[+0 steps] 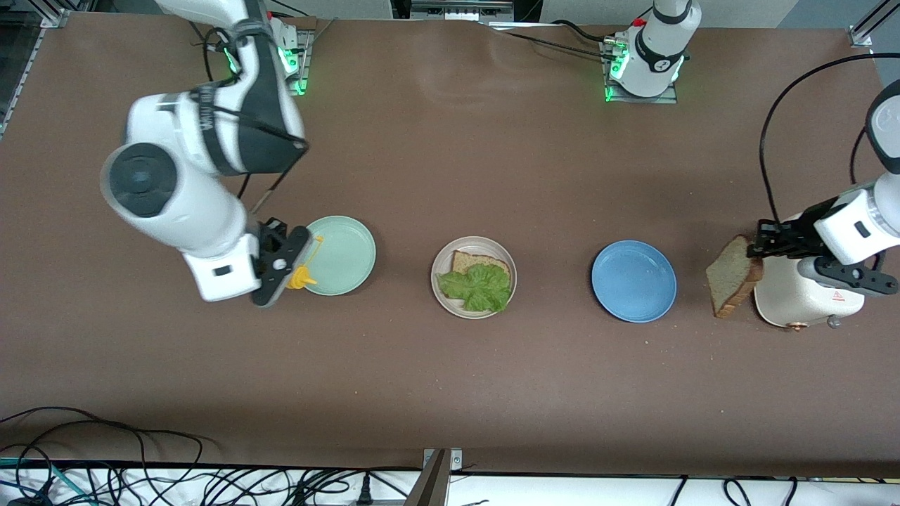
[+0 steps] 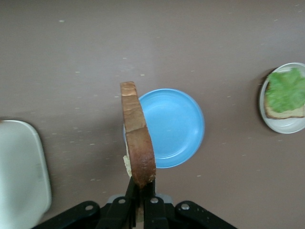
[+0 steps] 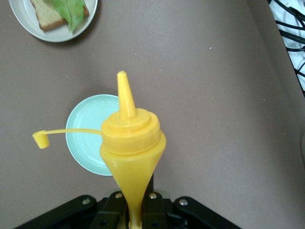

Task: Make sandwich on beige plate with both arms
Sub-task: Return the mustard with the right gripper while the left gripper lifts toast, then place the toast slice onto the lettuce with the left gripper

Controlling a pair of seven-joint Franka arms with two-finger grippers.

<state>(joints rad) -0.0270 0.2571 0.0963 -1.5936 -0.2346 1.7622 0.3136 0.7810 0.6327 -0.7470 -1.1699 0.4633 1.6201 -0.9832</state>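
The beige plate (image 1: 441,267) sits mid-table and holds one bread slice (image 1: 478,261) with a green lettuce leaf (image 1: 479,287) on top. My left gripper (image 1: 756,249) is shut on a second bread slice (image 1: 733,284), which hangs edge-up over the table between the blue plate and the toaster. In the left wrist view the slice (image 2: 138,138) sticks out from the left gripper (image 2: 141,188), with the beige plate (image 2: 286,126) farther off. My right gripper (image 1: 295,263) is shut on a yellow squeeze bottle (image 1: 302,278) over the mint-green plate's edge. In the right wrist view the bottle (image 3: 131,143) has its cap (image 3: 40,140) off and dangling, and the right gripper (image 3: 136,200) pinches its base.
A blue plate (image 1: 633,281) lies between the beige plate and a white toaster (image 1: 801,299) at the left arm's end. A mint-green plate (image 1: 341,254) lies toward the right arm's end. Cables (image 1: 105,471) run along the table's edge nearest the front camera.
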